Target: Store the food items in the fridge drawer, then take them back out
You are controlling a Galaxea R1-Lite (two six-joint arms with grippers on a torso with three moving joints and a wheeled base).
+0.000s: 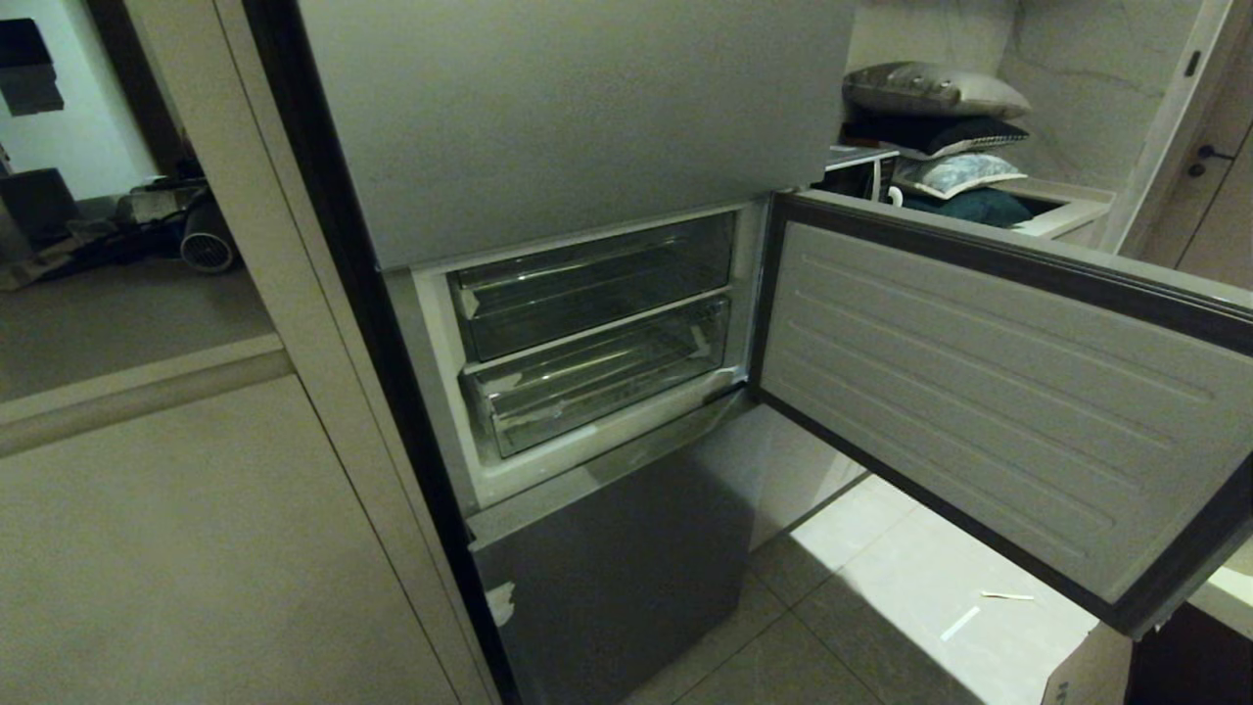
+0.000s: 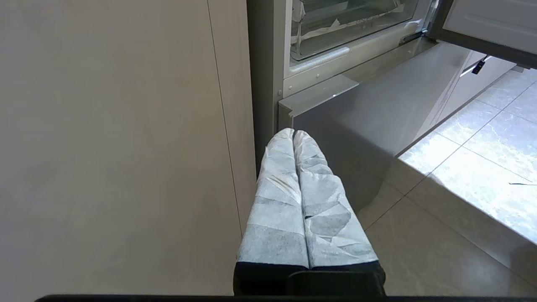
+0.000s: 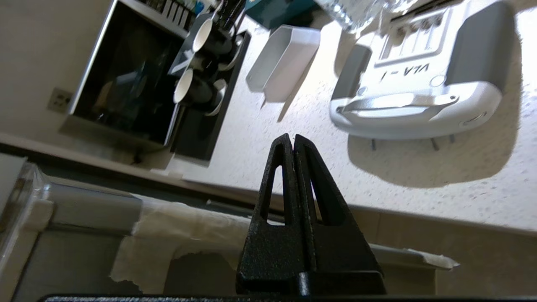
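End effector: left end effector (image 2: 293, 134), wrapped fingers (image 2: 277, 201) pressing together, hanging low beside a beige panel (image 2: 109, 147).
Fridge: clear fridge drawer (image 2: 335, 29) showing above.

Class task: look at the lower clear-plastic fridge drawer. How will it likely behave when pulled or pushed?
The lower clear-plastic fridge drawer looks rigid, so it probably slides rather than flexes. It appears empty, so likely light. Its glossy front lip may be slippery, and thin clear plastic could crack under force.
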